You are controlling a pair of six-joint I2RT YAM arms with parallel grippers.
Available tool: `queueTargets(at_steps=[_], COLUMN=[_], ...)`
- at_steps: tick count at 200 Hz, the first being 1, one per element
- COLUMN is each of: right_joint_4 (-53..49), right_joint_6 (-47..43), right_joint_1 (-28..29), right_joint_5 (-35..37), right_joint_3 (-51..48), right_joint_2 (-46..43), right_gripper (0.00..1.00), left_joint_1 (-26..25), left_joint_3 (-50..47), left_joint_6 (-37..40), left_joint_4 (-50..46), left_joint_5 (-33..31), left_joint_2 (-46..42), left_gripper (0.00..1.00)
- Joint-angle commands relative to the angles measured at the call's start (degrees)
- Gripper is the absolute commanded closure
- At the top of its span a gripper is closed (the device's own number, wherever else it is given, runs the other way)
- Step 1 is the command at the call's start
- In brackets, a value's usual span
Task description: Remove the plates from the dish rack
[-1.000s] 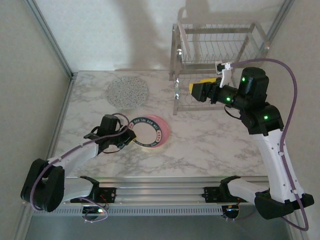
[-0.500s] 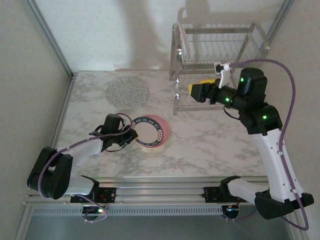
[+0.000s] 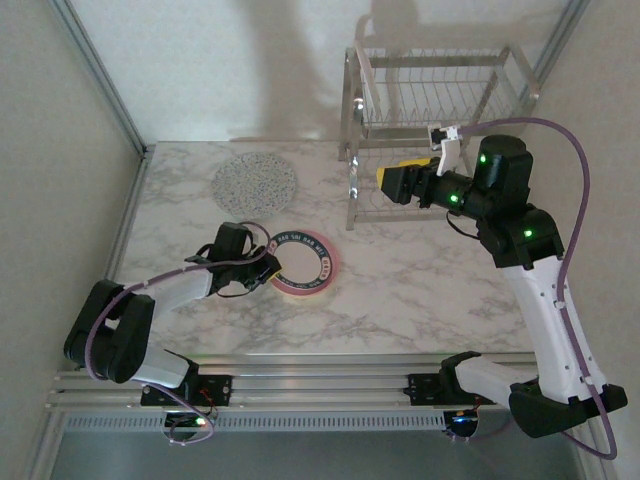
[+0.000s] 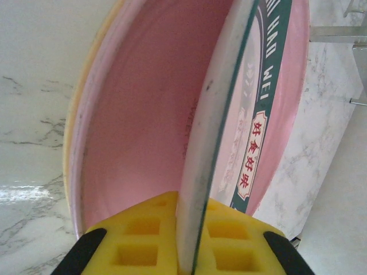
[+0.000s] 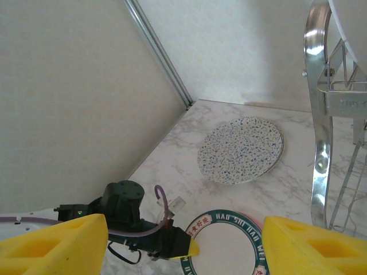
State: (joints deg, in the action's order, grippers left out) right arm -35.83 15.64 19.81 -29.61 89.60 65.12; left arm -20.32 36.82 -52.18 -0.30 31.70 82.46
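Note:
A white plate with a dark teal rim (image 3: 300, 262) lies over a pink plate (image 3: 335, 266) at mid-table. My left gripper (image 3: 262, 266) is shut on its left edge. In the left wrist view the yellow pads (image 4: 137, 240) clamp that rim (image 4: 269, 86), with the pink plate (image 4: 143, 103) underneath. A grey-speckled plate (image 3: 255, 183) lies flat further back. The chrome dish rack (image 3: 430, 100) stands at the back right. My right gripper (image 3: 395, 182) hangs open and empty beside the rack's lower tier, looking down on the speckled plate (image 5: 241, 150) and the teal-rimmed plate (image 5: 229, 240).
A shiny rack leg (image 5: 318, 114) stands close to my right gripper (image 5: 183, 252). A pale curved edge (image 5: 350, 17) shows above it. Walls and an aluminium post (image 3: 100, 75) bound the marble table (image 3: 420, 290) on the left and at the back.
The left arm has folded inward and its gripper has shifted slightly right and away, keeping its hold on the teal-rimmed plate. The right arm has barely moved.

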Motion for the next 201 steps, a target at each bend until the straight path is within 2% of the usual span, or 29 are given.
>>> queueTargets(at_steps=[1,45,82,114,201], right_joint_4=[0.44,0.37,0.16,0.28,0.72], right_joint_6=[-0.03,-0.08,-0.26,-0.30,-0.34], right_joint_1=[0.51,0.57,0.54,0.57,0.52], right_joint_5=[0.66,0.67,0.84,1.00,3.17], right_joint_3=[0.90,1.36,1.63,1.79,1.76], right_joint_2=[0.17,0.70,1.06,1.39,1.65], right_gripper=[0.28,0.28,0.28,0.28,0.28], left_joint_1=[-0.58,-0.54,-0.54,-0.52,-0.73], left_joint_3=[1.74,4.21,6.60,8.50,11.08], left_joint_6=[1.51,2.82,4.37,6.07,8.15], left_joint_4=[-3.93,-7.45,-12.34,-16.61,-21.56], left_joint_5=[-1.10,-2.03,-4.03,-5.74,-8.60], left_joint_2=[0.95,1.24,1.30,1.30,1.31], left_gripper=[0.90,0.75,0.68,0.65,0.65])
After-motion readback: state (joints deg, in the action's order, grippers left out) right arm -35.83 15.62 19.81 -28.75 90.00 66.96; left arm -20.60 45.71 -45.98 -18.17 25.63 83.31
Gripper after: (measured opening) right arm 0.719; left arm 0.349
